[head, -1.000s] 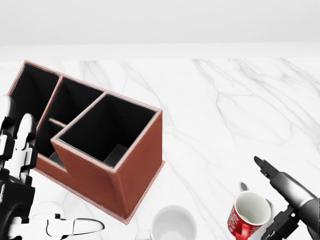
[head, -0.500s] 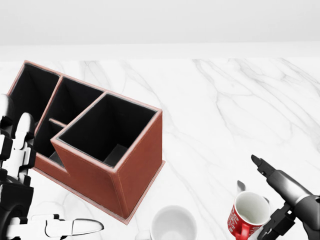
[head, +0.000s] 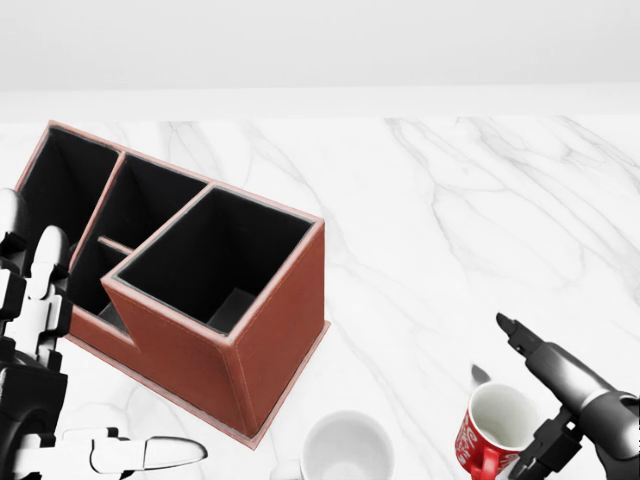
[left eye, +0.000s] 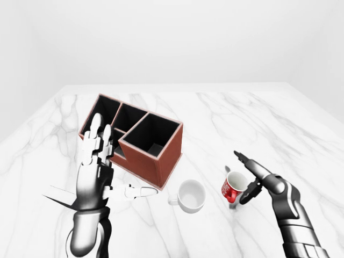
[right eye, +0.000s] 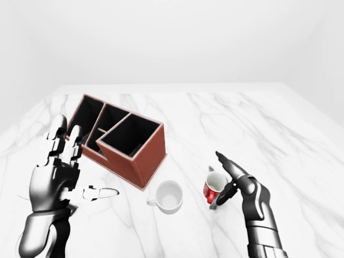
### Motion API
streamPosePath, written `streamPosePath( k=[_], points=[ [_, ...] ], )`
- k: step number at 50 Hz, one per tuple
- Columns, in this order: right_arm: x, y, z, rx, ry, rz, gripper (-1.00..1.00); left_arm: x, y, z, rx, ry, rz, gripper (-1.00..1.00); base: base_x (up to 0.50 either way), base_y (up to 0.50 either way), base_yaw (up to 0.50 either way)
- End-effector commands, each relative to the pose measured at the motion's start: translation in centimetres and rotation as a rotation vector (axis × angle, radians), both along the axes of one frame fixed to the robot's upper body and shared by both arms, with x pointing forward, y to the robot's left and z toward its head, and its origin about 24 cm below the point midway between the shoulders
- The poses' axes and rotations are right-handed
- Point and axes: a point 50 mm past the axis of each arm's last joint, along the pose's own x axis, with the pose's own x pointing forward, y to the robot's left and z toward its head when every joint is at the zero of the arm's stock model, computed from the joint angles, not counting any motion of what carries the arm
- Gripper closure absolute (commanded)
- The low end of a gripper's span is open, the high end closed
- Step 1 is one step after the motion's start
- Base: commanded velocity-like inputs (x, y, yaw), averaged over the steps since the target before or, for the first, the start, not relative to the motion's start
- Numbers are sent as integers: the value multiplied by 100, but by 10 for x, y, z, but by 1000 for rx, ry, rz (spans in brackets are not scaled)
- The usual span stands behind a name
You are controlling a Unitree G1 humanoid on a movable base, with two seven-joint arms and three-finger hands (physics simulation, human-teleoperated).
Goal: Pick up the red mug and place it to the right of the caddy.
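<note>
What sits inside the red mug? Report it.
The glossy red mug with a white interior stands upright and looks empty: only white inner wall shows. The right hand stands open beside it, and the picture's bottom edge cuts off its base.

A white mug point(left eye: 191, 195) stands upright and empty on the white marble table point(left eye: 252, 118), mouth up, handle at about 9 o'clock, in the lower middle of the left-eye view, with a plain white wall point(left eye: 172, 37) above the table's top edge.
</note>
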Motion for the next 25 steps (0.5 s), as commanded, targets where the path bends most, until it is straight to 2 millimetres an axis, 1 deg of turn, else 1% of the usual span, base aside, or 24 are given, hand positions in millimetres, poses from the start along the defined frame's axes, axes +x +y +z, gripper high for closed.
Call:
streamPosePath(
  k=[1, 5, 6, 7, 8, 10, 11, 12, 13, 14, 25],
  points=[
    [0, 1, -4, 1, 10, -3, -100, 1, -1, -1, 0, 6, 0, -100, 0, 0, 0],
    [0, 2, -1, 0, 3, 6, -100, 0, 0, 0, 0, 2, 0, -100, 0, 0, 0],
    [0, 2, -1, 0, 3, 8, -58, 0, 0, 1, 0, -4, 0, -100, 0, 0, 0],
    [-1, 2, -1, -1, 4, 6, -33, -1, 0, 0, 0, -2, 0, -100, 0, 0, 0],
    [-1, 2, -2, 0, 6, 4, -10, -1, 0, 1, 0, -2, 1, -100, 0, 0, 0],
    [-2, 1, -4, 2, 11, -1, 13, 0, 0, 0, -1, 2, 1, -100, 0, 0, 0],
    [-1, 0, -5, 3, 14, -6, 41, 0, 0, 1, 0, -3, 0, -100, 0, 0, 0],
    [-1, 0, -6, 4, 17, -9, 54, 0, 0, 1, 0, -3, 0, -100, 0, 0, 0],
    [-1, 0, -7, 5, 18, -11, 92, 0, 0, 0, -1, 0, 0, -100, 0, 0, 0],
    [-2, 0, -8, 4, 21, -12, 100, 0, 0, 0, -1, -2, 0, -100, 0, 0, 0],
    [-3, 0, -9, 4, 25, -10, 100, -1, -1, 2, 0, -10, -2, -100, 0, 0, 0]
  ],
)
